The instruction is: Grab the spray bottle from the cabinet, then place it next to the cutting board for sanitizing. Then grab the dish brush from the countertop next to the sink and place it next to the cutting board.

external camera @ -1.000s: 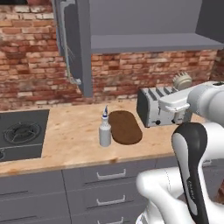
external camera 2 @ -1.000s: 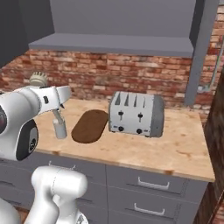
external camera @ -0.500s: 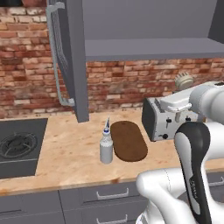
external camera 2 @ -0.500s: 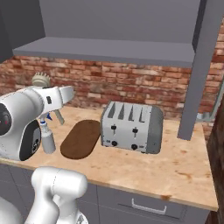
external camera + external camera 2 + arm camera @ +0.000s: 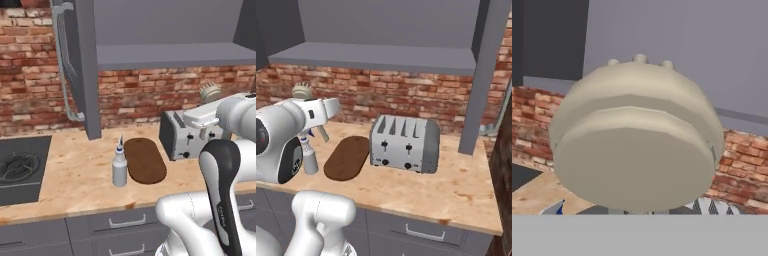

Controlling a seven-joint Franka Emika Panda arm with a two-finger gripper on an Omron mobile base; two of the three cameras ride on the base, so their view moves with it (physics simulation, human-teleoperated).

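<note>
While the spray bottle (image 5: 119, 168) already stands on the countertop (image 5: 75, 170) just beside the cutting board (image 5: 145, 160), the claw (image 5: 206, 126), closed on the dish brush (image 5: 637, 135), holds it in the air, not yet placed.

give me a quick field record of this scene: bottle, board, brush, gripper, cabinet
spray bottle: upright on the countertop, just beside the cutting board
cutting board: flat, between bottle and toaster
dish brush: held in the air, head toward the hand camera
gripper: shut on the brush handle
cabinet: door open
</note>
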